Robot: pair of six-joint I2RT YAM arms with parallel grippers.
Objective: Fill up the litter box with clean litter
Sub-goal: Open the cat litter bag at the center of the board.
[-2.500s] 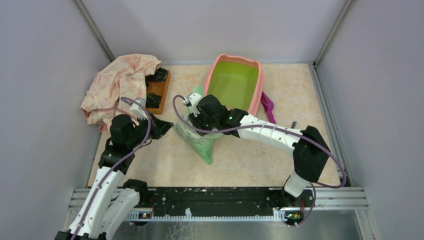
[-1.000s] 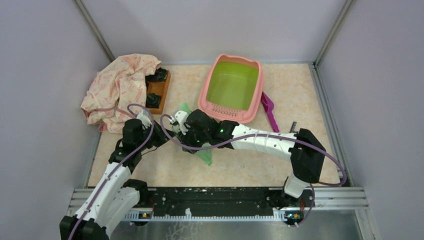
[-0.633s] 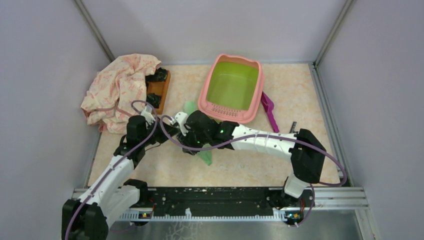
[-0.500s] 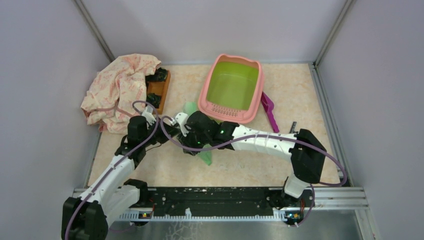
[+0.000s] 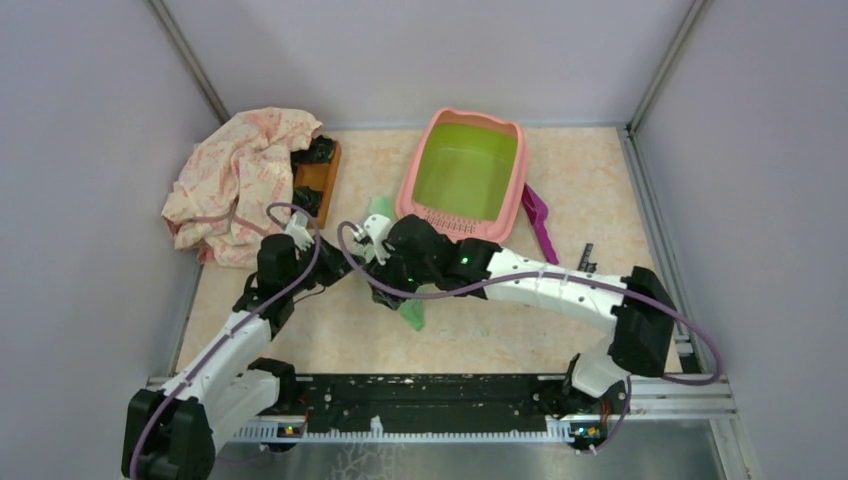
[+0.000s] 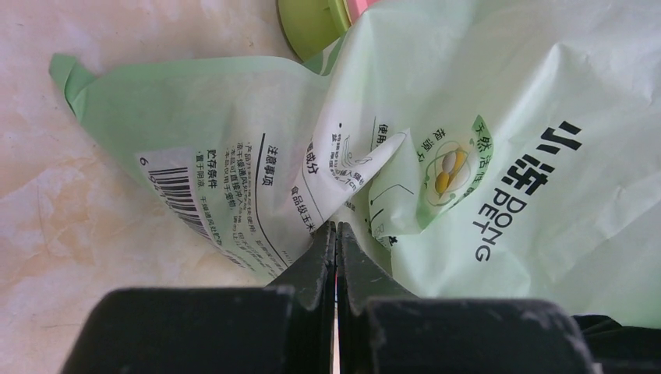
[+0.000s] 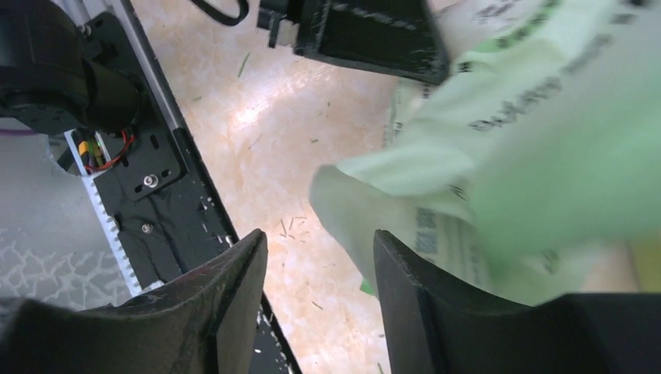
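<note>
Nothing yet in the litter box, far-centre on the desk, lime-green floor bare. No clean litter to be seen loose anywhere; presumably all inside the light green printed bag, crumpled just off the box's near-left corner.

Pinched at a creased fold by the left hand, fingers pressed flat together, apparently with film nipped between the tips. Flanked by the right hand, fingers spread apart, only desk and a bag corner showing beyond them, nothing visibly gripped.

Probably heavy for its size and floppy: thin slick film over shifting grains, liable to sag, slip or tear from a single pinch. Better to gather a thick bunch of film near a sealed corner on one side, support the belly or the far corner on the other, then tip whichever end is open over the pink rim.
</note>
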